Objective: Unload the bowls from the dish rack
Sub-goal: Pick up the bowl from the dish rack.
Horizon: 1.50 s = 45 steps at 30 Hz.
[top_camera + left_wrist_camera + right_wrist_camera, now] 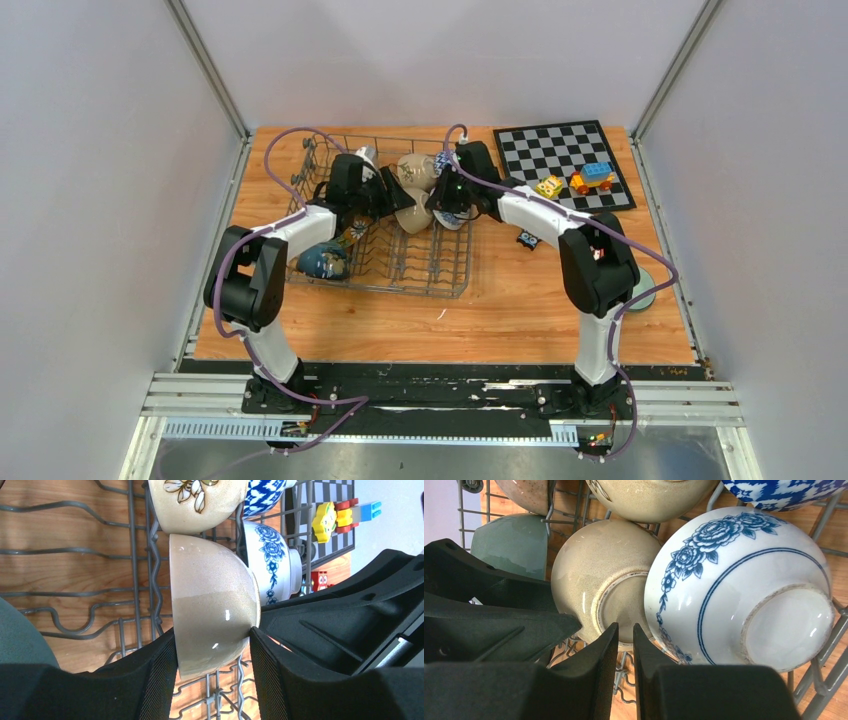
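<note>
The grey wire dish rack (440, 275) holds several bowls on edge. My left gripper (212, 632) is closing on a plain tan bowl (212, 595), one finger at its rim and the other by its foot. In the top view that bowl (415, 220) sits between both grippers. My right gripper (625, 627) is nearly shut, a thin slit left, with its tips at the tan bowl's foot (621, 605). Whether it pinches the foot ring I cannot tell. A white bowl with blue roses (734, 590) leans against the tan one.
A floral tan bowl (195, 505) and a blue-patterned bowl (262, 495) stand further along the rack. A dark bowl (322, 262) lies at its front left. A chessboard (560, 160) with toy blocks (590, 178) sits to the right, and a green plate (640, 290) under my right arm.
</note>
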{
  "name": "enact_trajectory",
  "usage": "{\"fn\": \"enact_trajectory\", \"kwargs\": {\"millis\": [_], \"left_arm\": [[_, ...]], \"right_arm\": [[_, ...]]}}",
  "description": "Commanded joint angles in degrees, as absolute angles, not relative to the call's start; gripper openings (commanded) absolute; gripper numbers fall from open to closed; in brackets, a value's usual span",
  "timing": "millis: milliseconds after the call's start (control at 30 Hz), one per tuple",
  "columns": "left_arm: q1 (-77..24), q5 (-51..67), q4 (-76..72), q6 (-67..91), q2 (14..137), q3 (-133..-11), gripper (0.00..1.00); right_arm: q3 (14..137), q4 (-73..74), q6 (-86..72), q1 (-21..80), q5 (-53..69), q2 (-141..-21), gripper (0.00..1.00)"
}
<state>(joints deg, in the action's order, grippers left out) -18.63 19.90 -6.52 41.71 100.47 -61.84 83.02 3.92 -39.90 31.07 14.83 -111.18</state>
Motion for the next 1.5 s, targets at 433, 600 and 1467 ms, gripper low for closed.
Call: {"fn": "enact_trajectory", "kwargs": {"millis": [433,600,1467], "left_arm": [[-19.4,29.4,-18.8,45.9,100.3,-58.8,0.51],[-19.4,29.2,-19.1,45.6,99.0,-57.8,0.48],[-19.2,31.9,-25.0,48.1,97.6,-56.0,0.12]], "right_arm": [[84.7,3.6,-41.6,30.1,18.7,-113.4,0.2],[84.7,3.3,-41.6,30.1,19.6,-113.5,0.2],[85.4,2.3,-40.8,31.0,23.6,-113.0,0.19]]}}
